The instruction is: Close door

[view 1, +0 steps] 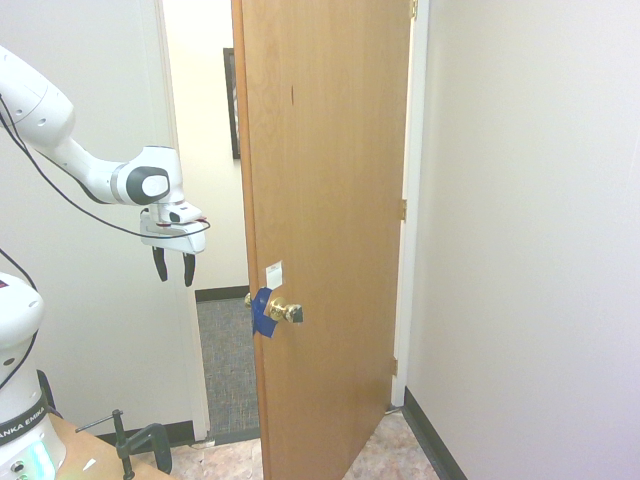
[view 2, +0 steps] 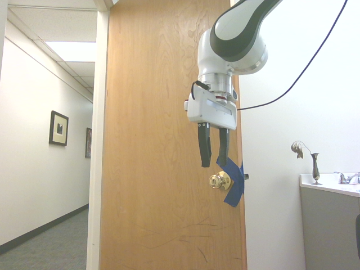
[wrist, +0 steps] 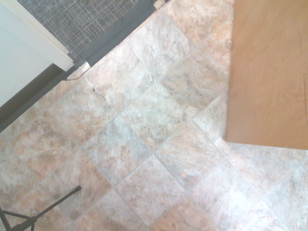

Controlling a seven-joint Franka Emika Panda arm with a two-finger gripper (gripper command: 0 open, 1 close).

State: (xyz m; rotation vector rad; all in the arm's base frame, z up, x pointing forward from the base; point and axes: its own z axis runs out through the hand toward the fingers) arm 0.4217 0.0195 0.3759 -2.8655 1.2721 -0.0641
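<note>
Door [view 1: 325,200] stands partly open, swung into the room, hinged on the right against the white frame. Brass knob [view 1: 285,311] at the latch edge, with blue tape [view 1: 262,312] wrapped beside it and a small white label [view 1: 273,271] just above. Gripper [view 1: 173,267] hangs in the air left of the latch edge, fingers pointing down and spread a little, holding nothing, clear of the door. Wrist view: tiled floor [wrist: 144,144], door's bottom corner [wrist: 269,72], grey hallway carpet [wrist: 72,19] beyond.
</note>
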